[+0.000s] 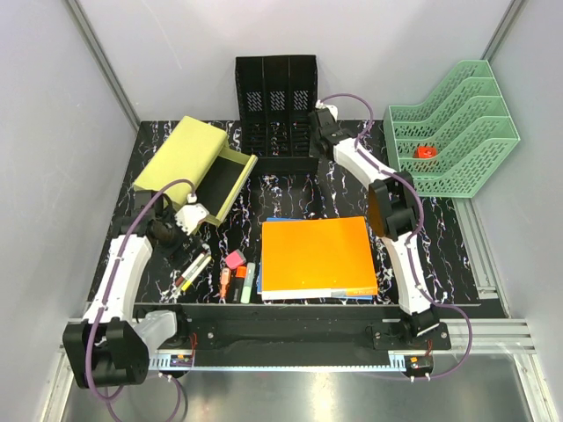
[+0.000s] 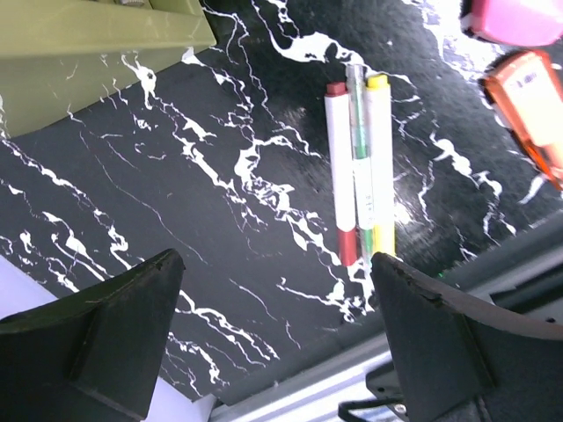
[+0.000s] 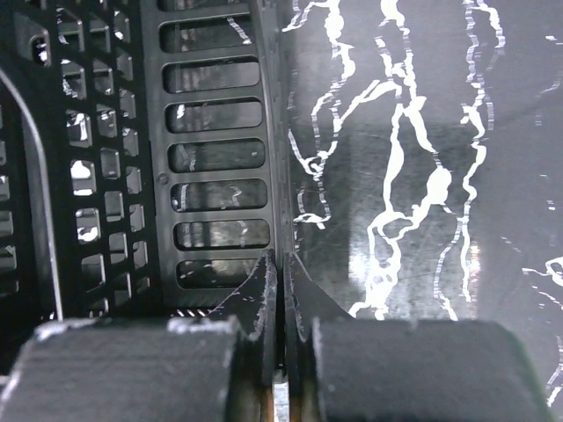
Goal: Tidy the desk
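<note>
The desk [image 1: 290, 189] is a black tabletop with white veins. A black mesh file holder [image 1: 275, 110] stands at its back middle. My right gripper [image 1: 314, 132] is at the holder's right side. In the right wrist view it [image 3: 280, 264] is shut, with the holder's thin side wall [image 3: 274, 132] running down between the fingertips. My left gripper [image 1: 189, 220] hangs open over the bare desk [image 2: 220, 220], its fingers empty, just left of three pens [image 2: 359, 167] lying side by side.
An olive drawer box [image 1: 189, 163] lies open at the back left. An orange folder [image 1: 317, 255] lies on blue sheets at the front middle. A pink eraser [image 1: 235, 259], an orange marker [image 1: 226, 280] and a green highlighter [image 1: 249, 281] lie near the pens. A green paper tray [image 1: 457, 132] at the right holds a red object [image 1: 426, 151].
</note>
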`<state>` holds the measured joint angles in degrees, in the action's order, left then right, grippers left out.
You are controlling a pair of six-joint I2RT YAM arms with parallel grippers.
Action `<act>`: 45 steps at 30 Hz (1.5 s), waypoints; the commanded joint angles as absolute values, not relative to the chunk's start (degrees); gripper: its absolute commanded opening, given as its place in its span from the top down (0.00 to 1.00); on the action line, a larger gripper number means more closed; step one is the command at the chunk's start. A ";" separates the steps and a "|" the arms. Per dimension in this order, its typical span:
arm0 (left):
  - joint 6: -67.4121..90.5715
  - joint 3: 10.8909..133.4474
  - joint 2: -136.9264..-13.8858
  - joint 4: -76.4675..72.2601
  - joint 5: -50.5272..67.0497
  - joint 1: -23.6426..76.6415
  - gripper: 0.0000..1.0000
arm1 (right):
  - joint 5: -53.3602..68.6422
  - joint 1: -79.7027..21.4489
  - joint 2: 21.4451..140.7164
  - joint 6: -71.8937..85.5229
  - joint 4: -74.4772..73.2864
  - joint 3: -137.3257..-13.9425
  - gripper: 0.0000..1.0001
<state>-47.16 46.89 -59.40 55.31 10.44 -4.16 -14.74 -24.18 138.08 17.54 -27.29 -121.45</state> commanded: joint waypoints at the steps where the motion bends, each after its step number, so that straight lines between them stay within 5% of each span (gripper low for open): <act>1: -48.95 45.70 -61.34 50.01 9.67 -3.87 0.06 | -20.12 -20.31 134.40 18.54 -31.03 -116.48 1.00; 15: -49.92 43.60 -71.01 48.87 8.00 2.28 0.05 | -19.07 -10.46 123.05 20.30 -26.89 -100.63 1.00; 20: -49.75 43.16 -74.26 48.69 7.91 3.95 0.05 | -19.42 -10.37 119.72 20.39 -27.33 -99.93 0.53; 23: -49.40 43.15 -76.81 47.90 8.17 4.04 0.05 | -20.39 -10.37 115.16 20.13 -27.16 -98.18 0.45; 45: -51.06 36.48 -79.02 46.49 8.26 4.31 0.21 | -14.41 -10.90 77.88 23.03 -22.50 -80.69 0.45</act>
<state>-51.00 40.45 -78.81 38.94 14.35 4.27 -15.86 -10.17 81.67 21.89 -23.66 -82.11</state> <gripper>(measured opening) 0.794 0.546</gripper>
